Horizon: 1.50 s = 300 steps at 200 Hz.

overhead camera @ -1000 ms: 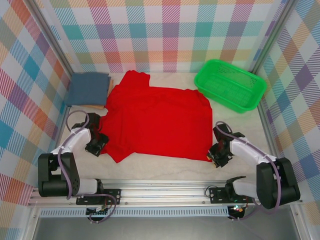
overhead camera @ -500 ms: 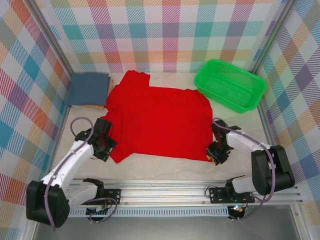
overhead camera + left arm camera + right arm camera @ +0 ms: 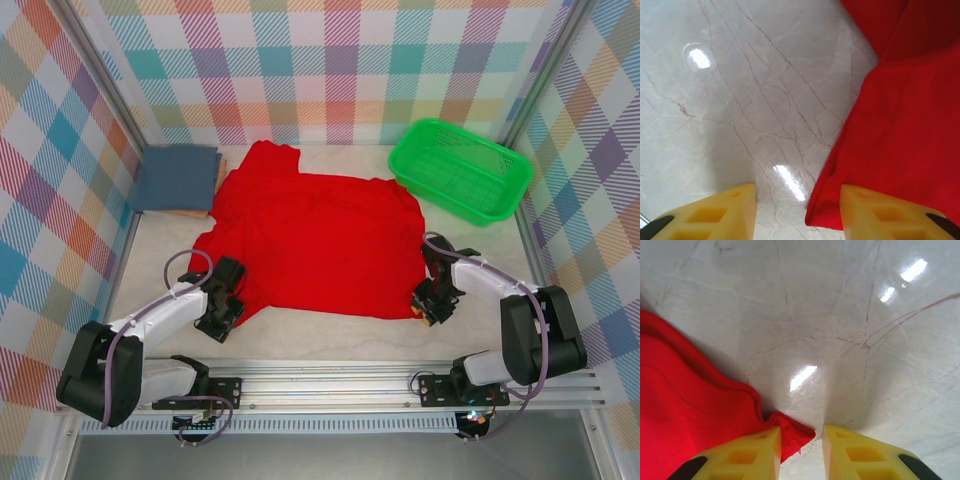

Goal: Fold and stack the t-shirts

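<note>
A red t-shirt (image 3: 310,240) lies spread flat, plain side up, in the middle of the marble table. A slate-blue t-shirt (image 3: 177,177) sits folded at the back left. My left gripper (image 3: 222,312) is at the red shirt's near left corner. In the left wrist view it (image 3: 799,210) is open, with the red hem corner (image 3: 826,217) lying between the yellow fingers (image 3: 715,215). My right gripper (image 3: 432,300) is at the near right corner. In the right wrist view it (image 3: 801,452) is narrowly open, with the red corner tip (image 3: 795,432) poking into the gap.
A green mesh basket (image 3: 460,170) stands at the back right, close to the red shirt's far right corner. A tan layer (image 3: 215,185) shows under the blue shirt. Checked walls close in the table on three sides, and the rail (image 3: 320,385) with the arm bases runs along the near edge.
My left arm swung from the shirt's left sleeve area down and right to the near left corner. My right gripper edged in toward the near right corner. The shirt lies much as before.
</note>
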Tool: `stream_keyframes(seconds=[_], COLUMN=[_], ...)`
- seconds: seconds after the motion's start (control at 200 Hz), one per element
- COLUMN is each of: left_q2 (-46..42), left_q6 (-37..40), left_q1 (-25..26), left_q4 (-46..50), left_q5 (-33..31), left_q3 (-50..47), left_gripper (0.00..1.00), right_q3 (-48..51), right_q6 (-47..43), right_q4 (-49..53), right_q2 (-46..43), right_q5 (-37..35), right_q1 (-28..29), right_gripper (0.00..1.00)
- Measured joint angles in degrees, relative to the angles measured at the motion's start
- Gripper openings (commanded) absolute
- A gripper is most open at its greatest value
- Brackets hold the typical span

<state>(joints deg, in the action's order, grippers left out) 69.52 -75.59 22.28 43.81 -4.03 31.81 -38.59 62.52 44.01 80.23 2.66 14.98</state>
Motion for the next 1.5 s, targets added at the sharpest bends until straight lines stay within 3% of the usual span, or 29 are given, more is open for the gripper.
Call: stream_keyframes(seconds=[0.115, 0.255, 0.53, 0.815, 1.34, 1.37, 1.45, 1.5], left_q2=[0.2, 0.9, -1.6, -10.2, -4.7, -3.9, -2.4, -2.3], left_q6=[-1.6, -2.6, -4.6, -14.1, -35.6, -36.3, -37.3, -37.3], left_q1=[1.9, 2.6, 6.6, 13.7, 29.0, 29.3, 29.5, 29.5], left_q4=[-0.3, 0.1, -0.3, 3.4, 6.8, 6.9, 4.9, 1.9], left_q5=[-1.0, -1.6, -1.9, 0.3, 0.3, 0.4, 0.7, 1.1], left_q3=[0.0, 0.3, 2.8, 2.4, 6.1, 6.6, 6.5, 5.4], left_gripper=[0.34, 0.0, 0.0, 0.0, 0.0, 0.04, 0.26, 0.32], right_q3=[0.0, -0.2, -1.2, -4.6, -5.4, -5.4, -5.3, -5.2], right_q6=[0.0, 0.0, -1.0, -4.2, -7.5, -7.6, -7.7, -7.8], right_q4=[0.0, 0.0, -0.6, -1.1, -0.2, -0.2, -0.2, -0.2], right_q2=[0.0, 0.3, 0.8, 2.2, 2.9, 2.9, 2.9, 2.9], right_q5=[0.0, 0.0, -0.7, -1.9, -3.9, -4.0, -4.2, -4.2], right_q1=[0.0, 0.0, 0.0, 0.0, -0.1, -0.2, -0.3, -0.4], right_gripper=[0.28, 0.27, 0.27, 0.27, 0.26, 0.26, 0.26, 0.25])
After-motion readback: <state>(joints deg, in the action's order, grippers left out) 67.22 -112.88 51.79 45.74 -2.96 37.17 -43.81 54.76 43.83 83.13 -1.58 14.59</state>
